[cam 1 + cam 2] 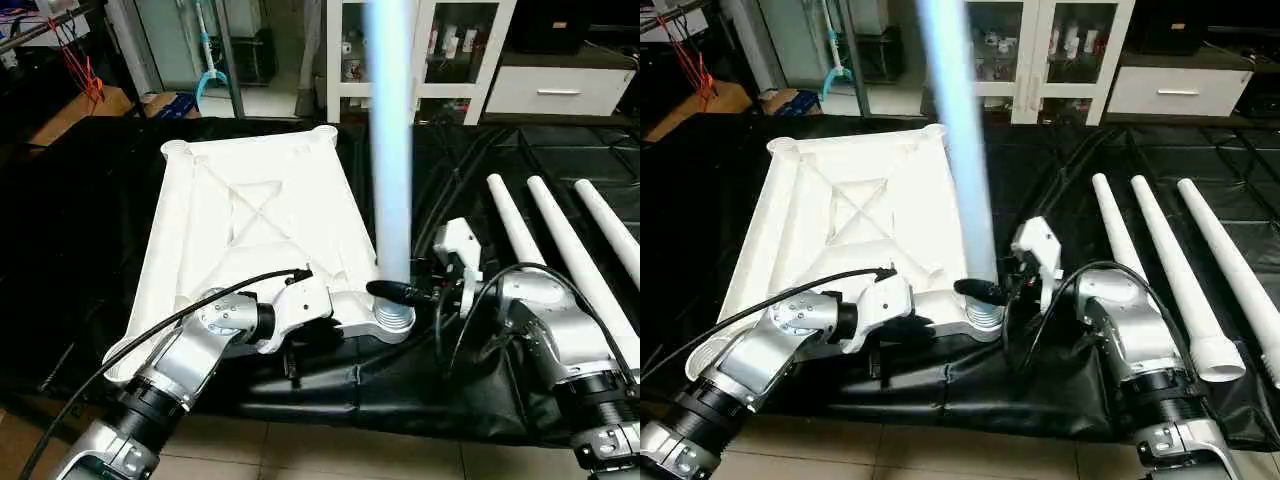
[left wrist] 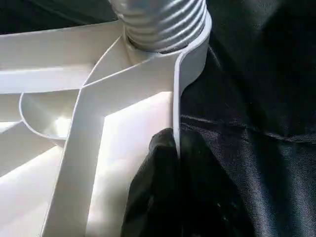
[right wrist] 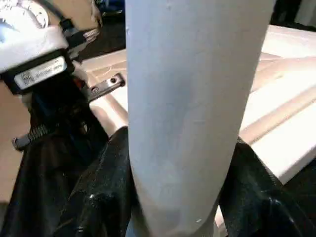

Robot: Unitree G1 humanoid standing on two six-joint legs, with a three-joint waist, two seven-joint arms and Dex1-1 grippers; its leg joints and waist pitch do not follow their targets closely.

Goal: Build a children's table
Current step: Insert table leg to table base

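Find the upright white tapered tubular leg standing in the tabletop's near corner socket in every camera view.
Left eye view: the upright white tapered tubular leg rises centre, top edge to socket.
Right eye view: left of centre, leaning slightly.
Left wrist view: its ribbed threaded base at the top.
Right wrist view: broad shaft between the right gripper fingers.
Shared landmark: the round corner socket of the white plastic tabletop.

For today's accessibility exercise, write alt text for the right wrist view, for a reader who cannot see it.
A white leg stands upright between the two black fingers of the right tool, which grip it on either side. Behind it lies the white tabletop, and the left tool shows beside the leg.
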